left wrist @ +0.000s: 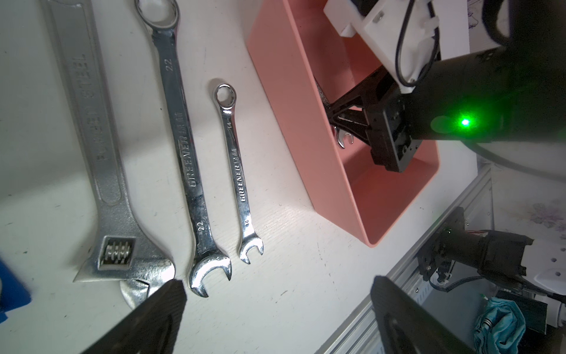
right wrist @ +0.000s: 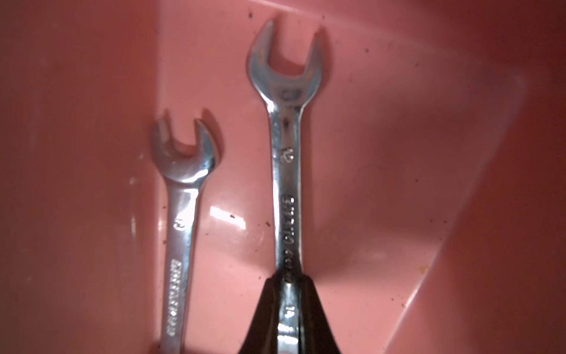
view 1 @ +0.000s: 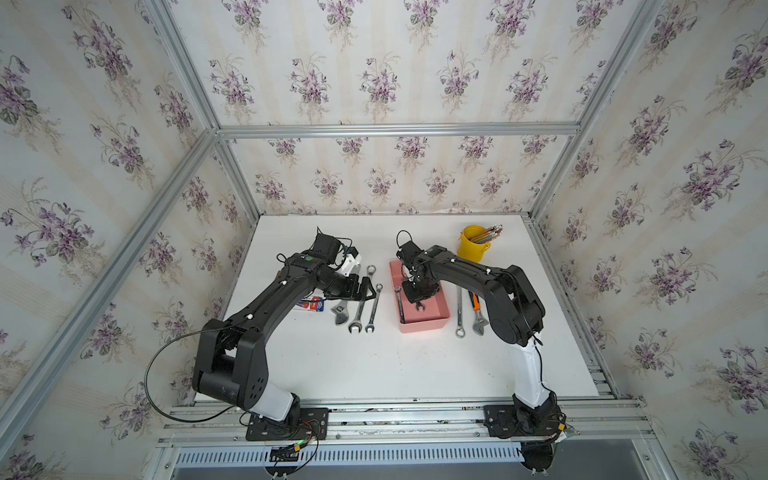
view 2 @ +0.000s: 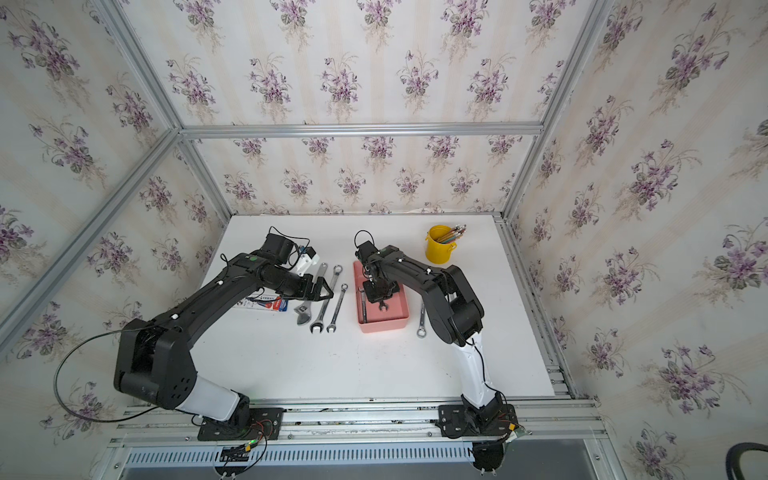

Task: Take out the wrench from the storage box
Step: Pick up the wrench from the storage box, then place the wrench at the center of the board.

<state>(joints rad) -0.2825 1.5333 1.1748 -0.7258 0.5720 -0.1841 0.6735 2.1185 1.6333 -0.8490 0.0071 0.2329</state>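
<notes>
Step in hand: the grasp. The right gripper is down inside the box, and its fingers are pressed together on the shank of the wrench. The wrench's open-end head points toward the near wall. The wrench sits within the box, roughly mid-floor, and we cannot tell whether it is clear of the floor. A second wrench lies along the left wall of the box, beside the held one and apart from it.

The left gripper hovers over the table left of the box, fingers wide apart and empty. It is near the loose wrenches lying there.

Our judgement is that the task is about half done: the grip is made but the wrench is not out yet. The next move calls for a straight lift until the head clears the rim, then a carry to the table right of the box. A thin, smooth shank may pivot in the fingers, so we would raise it slowly and keep it level. It should also stay off the near wall and the second wrench.
</notes>
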